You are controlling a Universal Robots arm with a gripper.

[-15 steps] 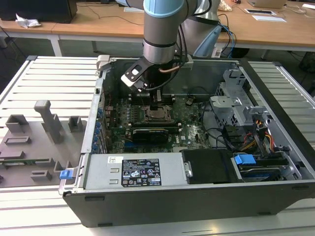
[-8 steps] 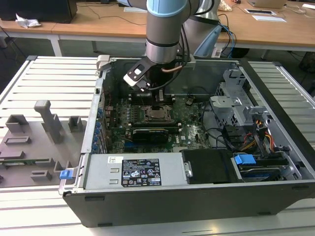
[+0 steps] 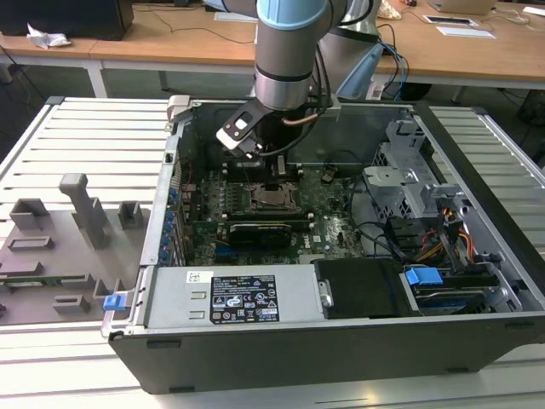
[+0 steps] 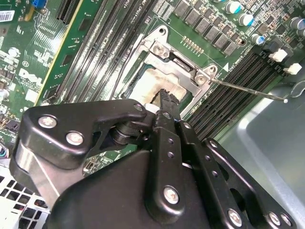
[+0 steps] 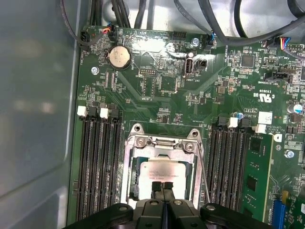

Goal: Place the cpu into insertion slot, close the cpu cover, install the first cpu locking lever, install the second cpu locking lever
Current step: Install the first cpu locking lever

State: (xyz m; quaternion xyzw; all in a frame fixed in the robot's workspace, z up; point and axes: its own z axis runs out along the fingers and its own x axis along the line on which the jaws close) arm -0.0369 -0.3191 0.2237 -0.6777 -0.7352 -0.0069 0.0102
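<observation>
The insertion slot (image 3: 271, 198) sits in the green motherboard (image 5: 162, 90) inside the open computer case. The cpu (image 5: 159, 168), silver-grey on top, lies in it. The cpu cover (image 5: 162, 143) lies flat around the cpu, which shows through its square cut-out. In the second wrist view the cpu (image 4: 143, 82) and the cpu cover (image 4: 178, 64) show again. A thin wire locking lever (image 4: 248, 89) sticks out sideways from the socket, unlatched. My gripper (image 5: 162, 185) is shut, with nothing between its black fingers, and its tips sit right over the cpu.
Long black memory slots (image 5: 97, 162) flank the socket on both sides. A black graphics card (image 3: 260, 232) lies just in front of it, then the power supply (image 3: 230, 298). Drive cage and cables (image 3: 409, 187) fill the exterior view's right. Grey fixtures (image 3: 68, 230) stand outside the case.
</observation>
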